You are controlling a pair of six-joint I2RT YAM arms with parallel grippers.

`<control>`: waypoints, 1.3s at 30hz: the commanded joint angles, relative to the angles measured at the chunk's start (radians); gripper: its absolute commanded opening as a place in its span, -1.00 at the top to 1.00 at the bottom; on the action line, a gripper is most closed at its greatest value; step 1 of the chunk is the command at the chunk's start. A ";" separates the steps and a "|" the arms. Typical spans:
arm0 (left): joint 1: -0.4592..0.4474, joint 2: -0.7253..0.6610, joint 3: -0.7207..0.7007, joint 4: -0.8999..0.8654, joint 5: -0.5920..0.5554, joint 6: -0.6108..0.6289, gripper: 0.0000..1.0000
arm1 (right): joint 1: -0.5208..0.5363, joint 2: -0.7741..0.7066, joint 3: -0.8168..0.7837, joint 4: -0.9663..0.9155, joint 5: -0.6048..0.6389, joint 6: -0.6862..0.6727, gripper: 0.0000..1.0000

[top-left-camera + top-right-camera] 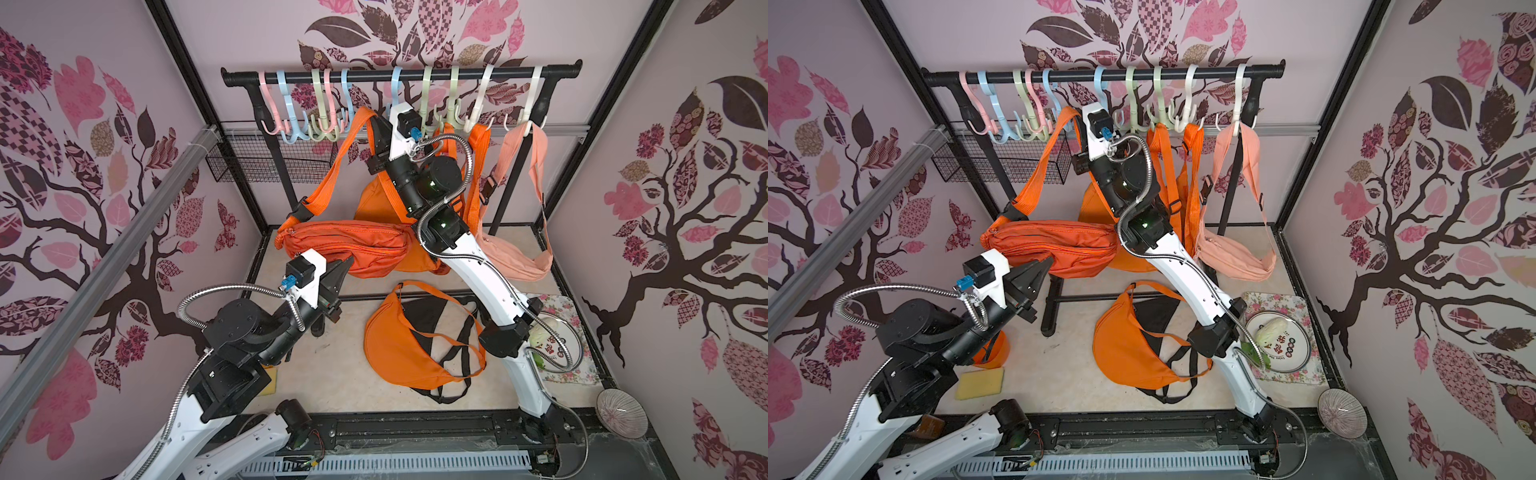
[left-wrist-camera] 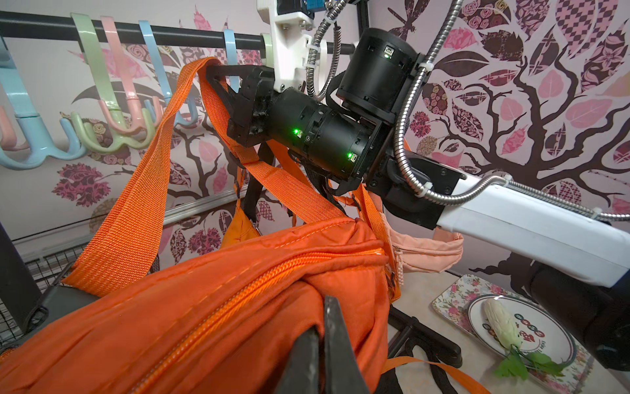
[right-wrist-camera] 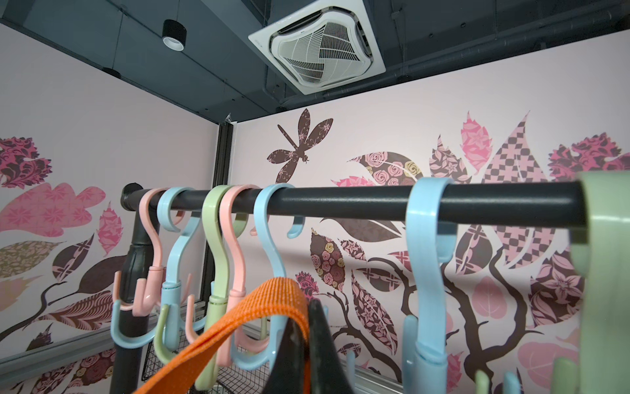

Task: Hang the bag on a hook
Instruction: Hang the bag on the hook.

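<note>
The right claw (image 2: pixel 221 76) is shut narrow on the orange strap (image 1: pixel 353 141) and holds its loop up just beside the lower prongs of a blue hook (image 3: pixel 269 245) under the rail (image 3: pixel 341 201). The left claw (image 1: pixel 347 264) pinches a fold of the orange bag (image 1: pixel 353 245), which hangs in the air between the arms, off the counter (image 1: pixel 332 374). As I judge it, the loop should rise above a prong tip and then drop over it. Meanwhile the left claw should carry the bag's weight until the strap seats.
</note>
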 commanded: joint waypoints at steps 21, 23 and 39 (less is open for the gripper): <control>0.076 0.198 0.171 -0.087 -0.011 -0.073 1.00 | -0.037 0.030 0.011 -0.250 -0.156 -0.067 1.00; 0.134 0.212 0.188 -0.112 0.050 -0.123 1.00 | -0.035 0.019 0.003 -0.305 -0.168 -0.059 1.00; 0.314 0.331 0.191 -0.174 0.267 -0.288 1.00 | -0.042 -0.061 -0.067 -0.641 -0.116 -0.005 1.00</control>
